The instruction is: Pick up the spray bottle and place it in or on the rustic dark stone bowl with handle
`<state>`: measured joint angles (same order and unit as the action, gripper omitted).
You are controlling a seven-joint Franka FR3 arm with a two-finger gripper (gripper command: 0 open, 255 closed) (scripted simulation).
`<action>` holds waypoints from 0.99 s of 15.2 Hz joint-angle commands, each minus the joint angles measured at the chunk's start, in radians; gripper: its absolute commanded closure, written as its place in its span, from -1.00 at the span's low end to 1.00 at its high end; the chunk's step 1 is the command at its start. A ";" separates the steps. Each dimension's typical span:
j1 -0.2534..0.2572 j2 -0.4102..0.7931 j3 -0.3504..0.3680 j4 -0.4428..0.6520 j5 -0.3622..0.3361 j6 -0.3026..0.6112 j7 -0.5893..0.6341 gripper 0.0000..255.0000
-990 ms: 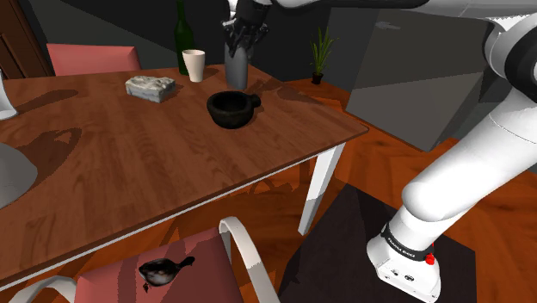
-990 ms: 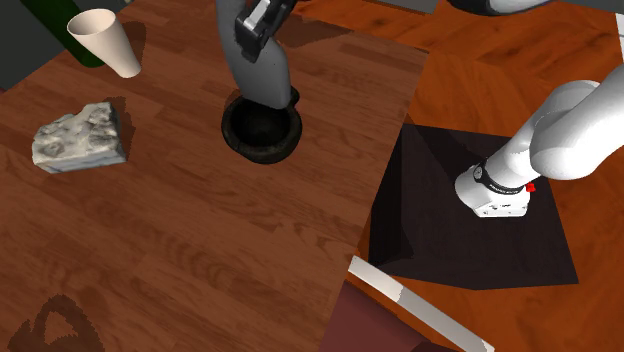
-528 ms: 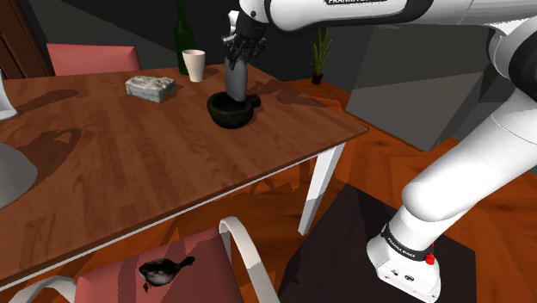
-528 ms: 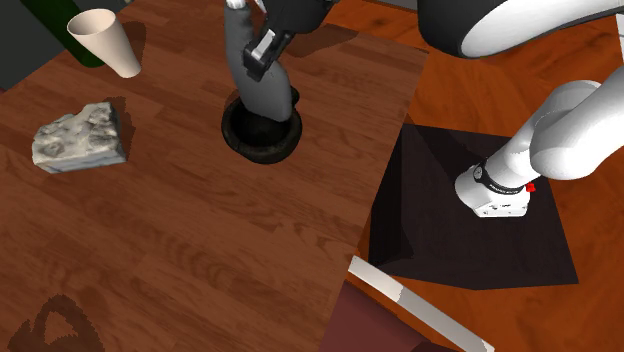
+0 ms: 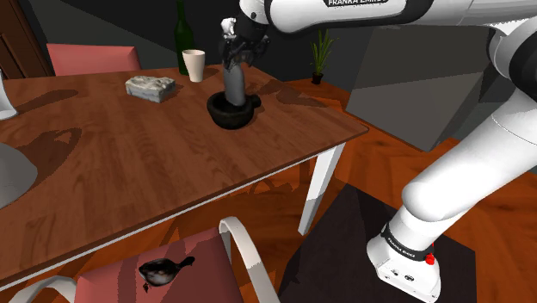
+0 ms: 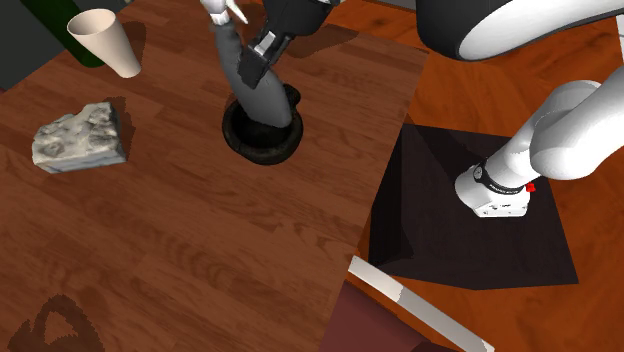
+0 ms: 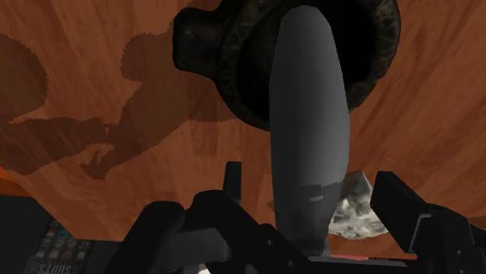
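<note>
Grey stone block [image 5: 151, 86] lies on the wooden table [image 5: 129, 172], and a pale cup [image 5: 194, 64] stands at its 2 o'clock with a green bottle [image 5: 181, 30] just behind. Further right, the dark bowl [image 5: 231, 118], its handle toward 2 o'clock, holds the grey spray bottle [image 5: 233, 82]. The bottle's base rests inside the bowl and its white head tips slightly toward 11 o'clock. The black claw [image 5: 241, 49] sits around the bottle's upper part, open. In the wrist view its fingers [image 7: 409, 206] stand apart, and the block shows through the gap beside the bottle
</note>
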<state>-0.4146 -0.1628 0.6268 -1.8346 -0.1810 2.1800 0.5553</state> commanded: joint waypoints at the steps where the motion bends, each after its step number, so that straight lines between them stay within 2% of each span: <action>1: 0.000 0.000 0.000 0.000 0.000 0.000 0.000 -1.00; 4: 0.000 0.000 0.000 0.000 0.000 0.000 0.000 -1.00; 8: 0.013 -0.064 -0.016 0.053 0.051 -0.104 -0.033 -1.00; 15: 0.013 -0.064 -0.016 0.053 0.051 -0.104 -0.033 -1.00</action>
<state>-0.4018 -0.2272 0.6111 -1.7814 -0.1300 2.0761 0.5226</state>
